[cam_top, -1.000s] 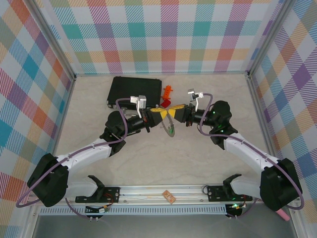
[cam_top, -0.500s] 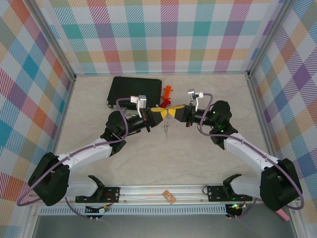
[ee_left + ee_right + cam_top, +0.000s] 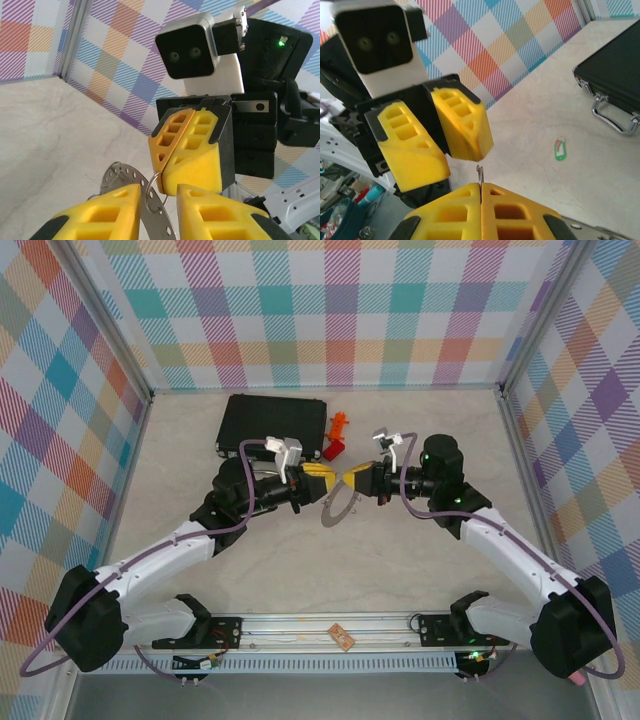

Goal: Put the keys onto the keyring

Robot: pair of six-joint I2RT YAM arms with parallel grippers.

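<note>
Entry: keys onto keyring; step in hand, judged, is the handover of the ring from one gripper to the other, with no key seen threaded on it.

Left gripper (image 3: 158,196): fingers apart; the keyring (image 3: 118,175) runs down through the gap, touching neither finger so far as can be told.

Right gripper (image 3: 481,189): fingers pressed together, clamped on the small wire loop at the ring's edge; a sliver of metal stands out at 12 o'clock of its tips; from overhead the ring hangs at 7 o'clock of this gripper, above the table (image 3: 420,570).

Wire loop (image 3: 154,186): small, at the ring's edge in the right gripper's tips; whether it carries a key cannot be told.

Key (image 3: 560,149): green tag, flat on the table at 2 o'clock of the right gripper's tips, well apart from both grippers.

Case (image 3: 275,425): black, at 11 o'clock of the left gripper, far side.

Next move, judged: the free left gripper must close on the ring and take it over; the right must hold the ring steady until then.
</note>
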